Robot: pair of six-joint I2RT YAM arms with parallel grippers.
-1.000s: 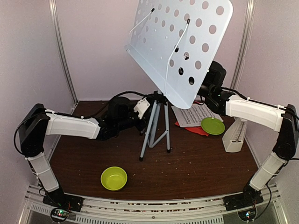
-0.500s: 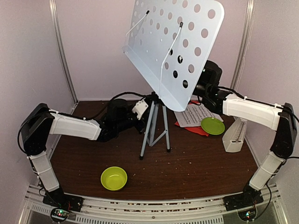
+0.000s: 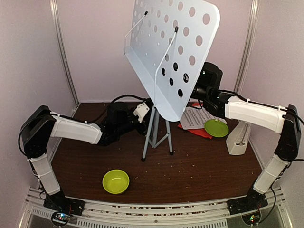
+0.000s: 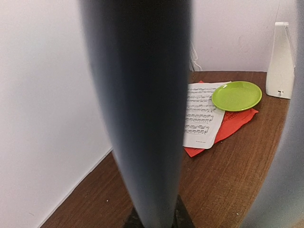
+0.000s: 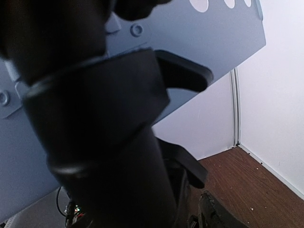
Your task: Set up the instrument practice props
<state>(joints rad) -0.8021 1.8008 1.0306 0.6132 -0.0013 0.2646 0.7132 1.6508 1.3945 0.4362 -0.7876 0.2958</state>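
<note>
Music stand stands a little toward 12 o'clock from the middle of the brown table. Its grey tripod legs are spread on the wood, and its pale perforated desk is tipped steeply, with the lower edge toward 7 o'clock. Two thin wire arms lie across the face of the desk.

From 9 o'clock the left gripper reaches in to the post just above where the legs split. It looks narrowly closed on that post. In its own wrist view the dark post fills the middle of the picture, right up against the lens.

From 3 o'clock the right gripper goes in behind the lower back of the desk. Its fingers are hidden there from above, and the wrist view shows only dark blurred shapes against the blue-grey back plate. I cannot tell whether it is wide, narrow or holding anything.

At about 2 o'clock the white sheet-music page lies flat on top of a red page. A lime-green plate rests over their near corner. The cream metronome stands upright at 3 o'clock, just beside the plate and close to the right wall. A lime-green bowl sits at 7 o'clock near the front edge, well apart from the rest.
</note>
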